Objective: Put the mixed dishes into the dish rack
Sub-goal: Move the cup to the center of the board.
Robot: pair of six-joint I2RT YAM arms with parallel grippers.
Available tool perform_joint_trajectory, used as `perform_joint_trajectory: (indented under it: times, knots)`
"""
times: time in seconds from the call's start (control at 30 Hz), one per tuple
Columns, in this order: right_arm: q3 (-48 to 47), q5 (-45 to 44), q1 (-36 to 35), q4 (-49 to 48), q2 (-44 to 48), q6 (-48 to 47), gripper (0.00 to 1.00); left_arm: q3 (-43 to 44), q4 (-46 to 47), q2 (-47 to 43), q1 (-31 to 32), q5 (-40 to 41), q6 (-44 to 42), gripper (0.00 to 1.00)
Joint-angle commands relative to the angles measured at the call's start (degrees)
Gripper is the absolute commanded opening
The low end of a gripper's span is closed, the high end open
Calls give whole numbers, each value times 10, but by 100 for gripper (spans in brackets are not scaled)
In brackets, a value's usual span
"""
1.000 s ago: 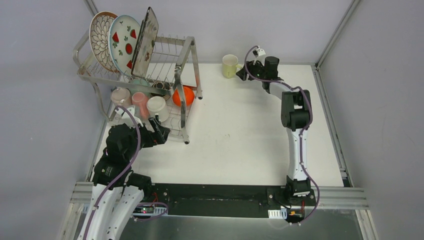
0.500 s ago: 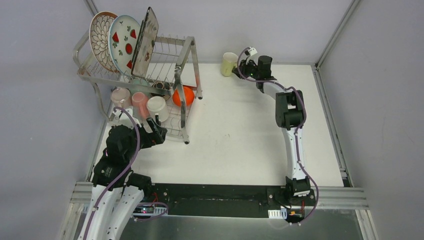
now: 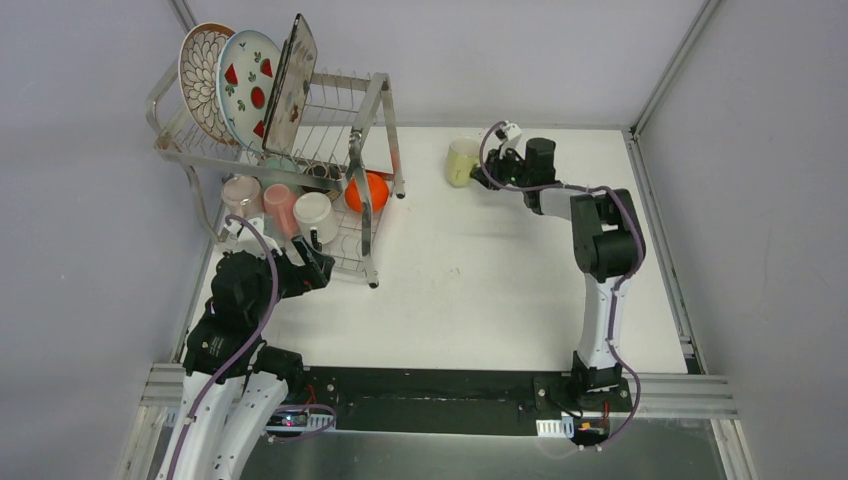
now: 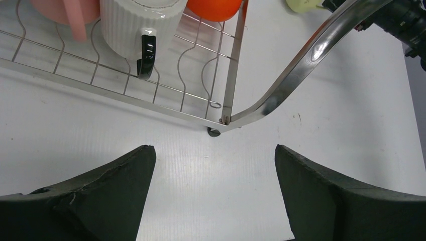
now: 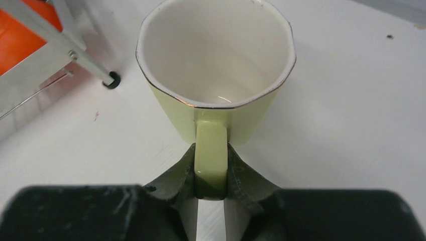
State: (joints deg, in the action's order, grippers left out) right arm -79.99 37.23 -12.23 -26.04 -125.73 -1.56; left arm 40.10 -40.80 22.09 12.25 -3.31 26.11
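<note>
Mug [image 3: 461, 161], yellow, out on the white surface [image 3: 470, 290], well to the right of the dish rack [image 3: 372, 108] as seen from above, about level with the rack's far right leg. Mouth turned toward the wrist camera, pale inside, thin dark line round the rim. Handle [image 5: 211, 145] pinched from both sides by the right claw [image 3: 482, 170], fingers [image 5: 241, 173] narrow and pressed flat against it. Resting on the surface or just off it: cannot tell.

In the rack's upper tier, three plates on edge at the left end: petal-pattern round plate [image 3: 200, 75] outermost, red-fruit round plate [image 3: 248, 85] next, flowered square plate [image 3: 292, 85] nearest the rack's middle. In the lower tier, lilac mug [image 3: 240, 192], pink mug [image 3: 280, 205] and white mug [image 3: 315, 215] side by side, orange bowl [image 3: 368, 190] at the right end behind the upright.

Left claw [image 4: 213, 155] held up by the rack's near right corner, spread wide, nothing between the fingers, only bare surface below, the rack's near foot just beyond the tips.
</note>
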Motion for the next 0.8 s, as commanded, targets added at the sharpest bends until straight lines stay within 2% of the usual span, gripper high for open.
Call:
perform_joint_trajectory:
  times: [0.0,0.23,0.43,0.77]
  knots:
    - [96,5,-27,-77,131,-32,8,6,8,0,-7,-17,-13,92]
    - [277,-61,-89,-52,285,-90,7,9,3,12,-6,-22,-9,93]
    - [390,-117,-150,-40,418,-48,6,4,8,5,-7,-25,1,93]
    - [515,-197,-242,-15,558,-23,5,2,12,-2,-6,-33,0,92]
